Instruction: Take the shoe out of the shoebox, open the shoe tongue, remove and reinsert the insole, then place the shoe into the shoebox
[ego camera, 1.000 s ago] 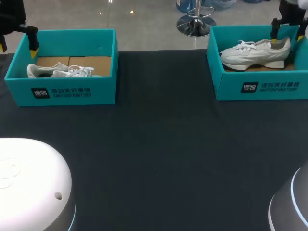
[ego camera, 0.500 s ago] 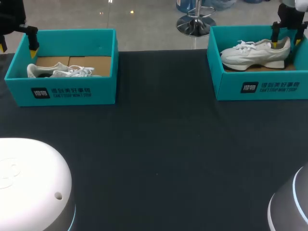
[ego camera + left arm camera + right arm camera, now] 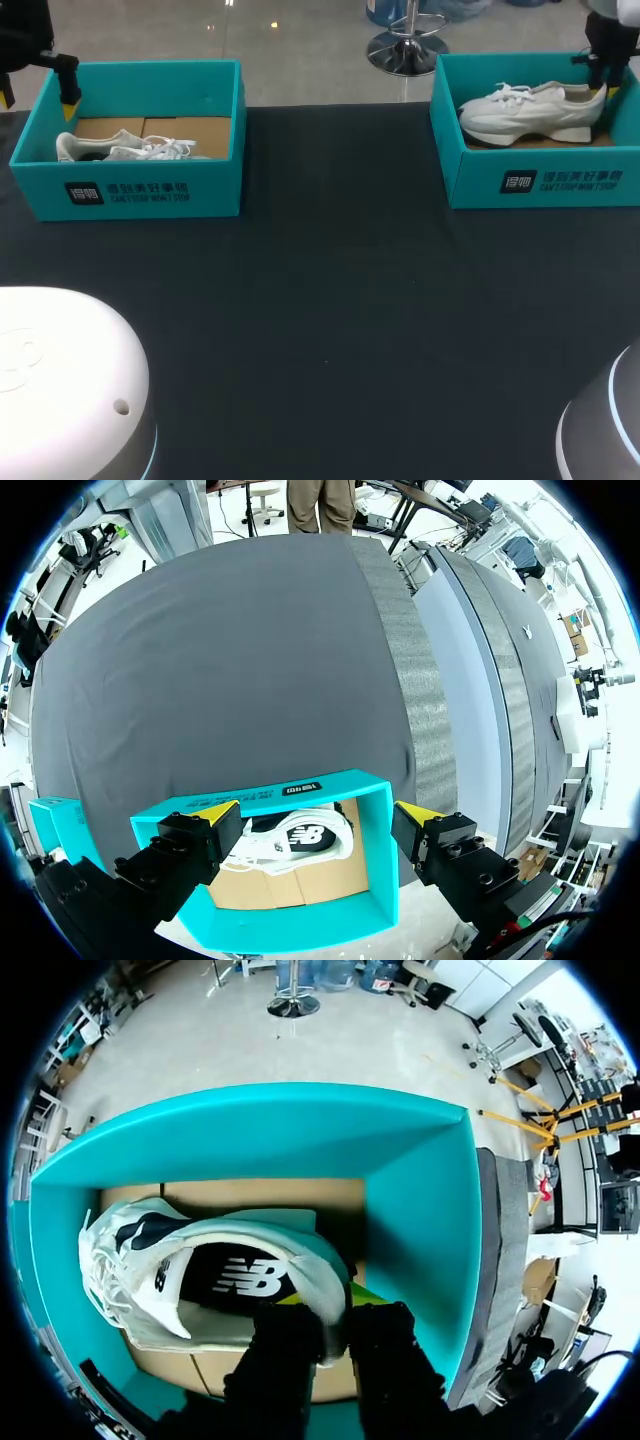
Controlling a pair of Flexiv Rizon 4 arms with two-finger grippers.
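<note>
Head view: our right hand point(image 3: 601, 84) is down in the right shoebox point(image 3: 540, 182), at the heel of the white shoe point(image 3: 520, 112), with its fingers drawn close together there. The shoe stands on its sole on the box's brown cardboard floor, toe toward the middle of the desk point(image 3: 340, 320) and heel at the outer end. Our left hand point(image 3: 36, 98) hangs over the far outer corner of the left shoebox point(image 3: 140, 192). Its fingers are spread wide, one yellow tip above the box's outer wall and the other outside the box, and it holds nothing. A second shoe point(image 3: 125, 148), also white, lies low in that box near the front wall, laces showing, with bare cardboard behind it. Both boxes are teal and lidless, and they sit well apart along the far side of the desk.

Left wrist view: the left hand's fingers stand far apart and touch nothing. The open left shoebox lies ahead of and below them. The second shoe rests against the box's labelled wall with its opening turned up toward us, and the cardboard floor beside it is bare.

Right wrist view: the right hand's two dark fingers are nearly together on the white shoe's heel rim, one inside the collar and one outside. As far as we can tell they pinch it from both sides; the yellow tips are mostly hidden. The shoe lies lengthwise in the right shoebox, its dark lining visible through the opening and its laces at the far end.
</note>
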